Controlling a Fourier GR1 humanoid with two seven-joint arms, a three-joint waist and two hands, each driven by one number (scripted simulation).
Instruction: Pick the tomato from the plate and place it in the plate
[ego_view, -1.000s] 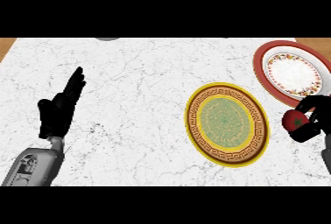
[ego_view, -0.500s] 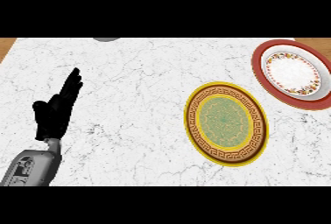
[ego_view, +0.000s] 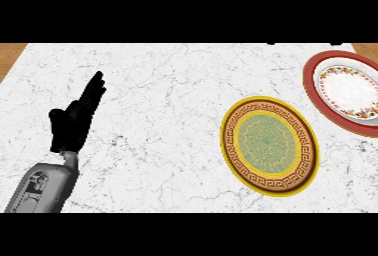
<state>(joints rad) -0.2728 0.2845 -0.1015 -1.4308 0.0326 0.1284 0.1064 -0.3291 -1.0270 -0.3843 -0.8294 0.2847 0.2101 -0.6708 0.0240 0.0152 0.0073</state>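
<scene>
While the grey left forearm (ego_view: 43, 187) comes up from the lower left edge, the black left hand (ego_view: 72, 122) stands over the white marble counter (ego_view: 170, 90) with its fingers (ego_view: 94, 90) straight and released, pointing up the view and holding nothing. It is well apart from both plates. Right of centre lies a yellow-rimmed plate (ego_view: 269, 145) with a brown patterned band and a pale green middle, its face bare. Near it, up at the right edge and partly cut off, lies a red-rimmed plate (ego_view: 345, 90) with a white middle ringed by flowers; the two plates look just apart, though the gap is hard to judge. The tomato shows on neither plate, so its place cannot be told. The right hand is out of view.
</scene>
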